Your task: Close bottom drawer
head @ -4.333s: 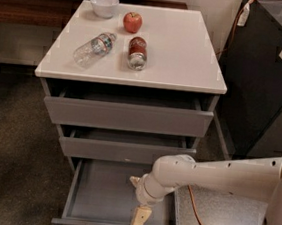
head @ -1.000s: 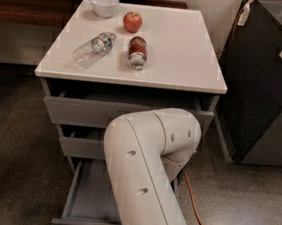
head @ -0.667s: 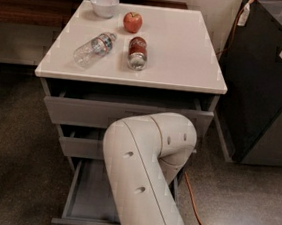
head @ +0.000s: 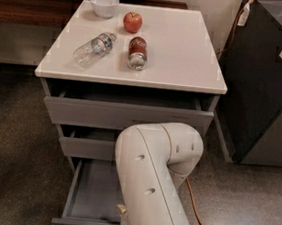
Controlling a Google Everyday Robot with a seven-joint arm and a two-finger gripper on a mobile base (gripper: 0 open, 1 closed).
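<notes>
Camera view is showing the bottom drawer (head: 92,190) lying pulled far out at the foot of the cabinet (head: 188,49), closing not yet done, while the end effector (head: 121,212) is sitting at its front edge, mostly hidden by the arm (head: 148,185), its state impossible to tell.

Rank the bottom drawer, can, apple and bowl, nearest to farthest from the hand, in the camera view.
The hand, mostly hidden behind the arm, is low at the front of the open bottom drawer.
1. bottom drawer, right at it.
2. can, up top, centre.
3. apple, behind the can.
4. bowl, back left.
</notes>
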